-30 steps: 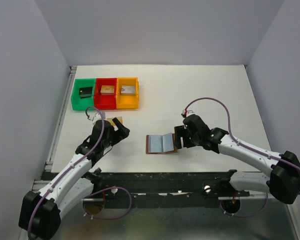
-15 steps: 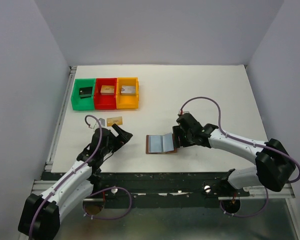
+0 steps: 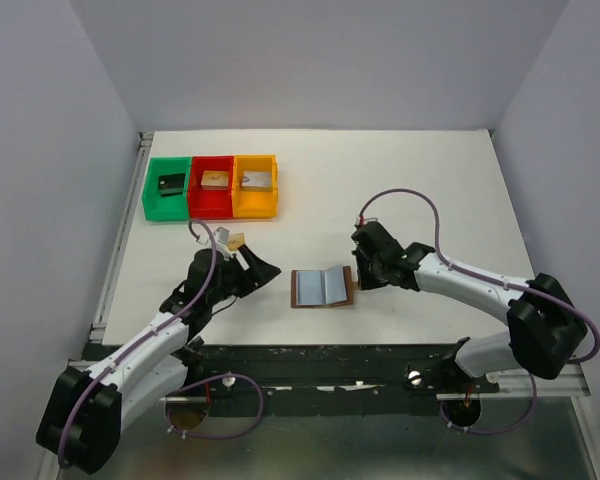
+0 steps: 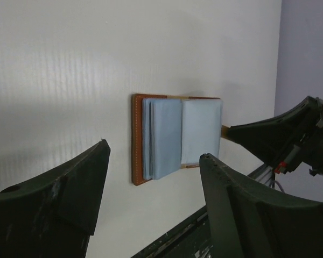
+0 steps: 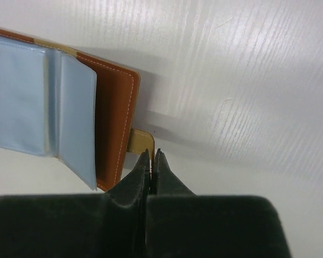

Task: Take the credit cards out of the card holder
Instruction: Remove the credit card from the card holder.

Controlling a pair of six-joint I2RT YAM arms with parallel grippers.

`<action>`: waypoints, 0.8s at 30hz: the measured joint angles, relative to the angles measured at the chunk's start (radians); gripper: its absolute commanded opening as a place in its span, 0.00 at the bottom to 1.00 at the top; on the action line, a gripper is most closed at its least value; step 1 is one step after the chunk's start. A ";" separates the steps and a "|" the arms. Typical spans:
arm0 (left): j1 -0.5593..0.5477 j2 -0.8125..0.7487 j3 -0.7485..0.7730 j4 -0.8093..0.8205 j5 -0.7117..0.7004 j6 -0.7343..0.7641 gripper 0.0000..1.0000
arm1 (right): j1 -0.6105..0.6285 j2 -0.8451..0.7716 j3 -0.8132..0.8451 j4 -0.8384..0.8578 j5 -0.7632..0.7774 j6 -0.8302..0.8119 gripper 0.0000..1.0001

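Observation:
The card holder (image 3: 323, 287) lies open on the white table, brown leather with pale blue-grey pockets (image 4: 175, 134). I cannot make out any cards inside the pockets. My right gripper (image 3: 358, 277) is at the holder's right edge, shut on its little tan snap tab (image 5: 140, 142), with the fingertips (image 5: 145, 161) pinching the tab's rim. My left gripper (image 3: 264, 268) hovers just left of the holder, open with nothing in it, and its two fingers (image 4: 70, 188) frame the holder in the left wrist view. One tan-gold credit card (image 3: 237, 240) peeks out from behind the left arm.
Green (image 3: 167, 187), red (image 3: 212, 186) and orange (image 3: 255, 185) bins stand in a row at the back left, each holding a flat card. The table's near edge with a black rail (image 3: 330, 355) runs just in front of the holder.
My right gripper has shut on the snap tab. The left arm has swung right towards the holder, now covering most of the cards on the table, and its jaws have narrowed slightly.

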 measured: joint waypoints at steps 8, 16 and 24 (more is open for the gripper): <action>-0.126 0.169 0.057 0.072 0.061 0.064 0.75 | 0.000 -0.097 -0.002 0.002 -0.040 -0.034 0.00; -0.244 0.358 0.142 0.116 0.067 0.102 0.75 | 0.000 -0.117 -0.034 0.007 -0.085 -0.034 0.00; -0.261 0.397 0.163 0.128 0.056 0.116 0.75 | 0.000 -0.127 -0.039 0.008 -0.092 -0.034 0.00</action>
